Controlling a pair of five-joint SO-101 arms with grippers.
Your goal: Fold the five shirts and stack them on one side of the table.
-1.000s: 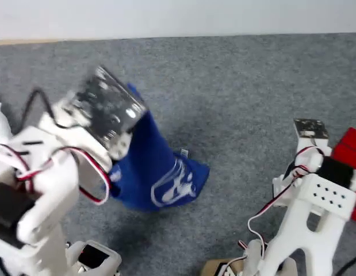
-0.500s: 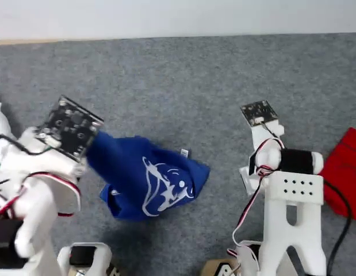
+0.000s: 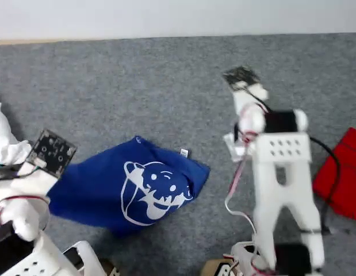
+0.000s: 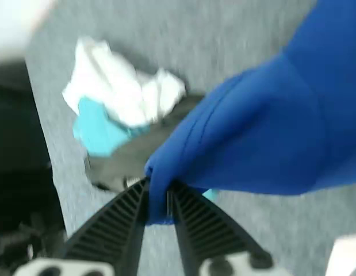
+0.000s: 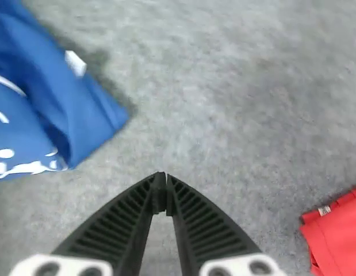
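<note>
left pincer (image 4: 158, 200) grips blue shirt (image 3: 97, 190) edge | right pincer (image 5: 160, 195) closed, above grey table (image 5: 252, 86)

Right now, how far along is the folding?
Nothing looks stacked yet. In hand: the left gripper is shut on an edge of the blue shirt, which is partly lifted. The right gripper is shut, empty. Left: that fold and a crumpled white and teal bundle.

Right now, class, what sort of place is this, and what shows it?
Probably a robot test bench: left arm and right arm at a grey felt table, with a blue shirt and red shirt.
</note>
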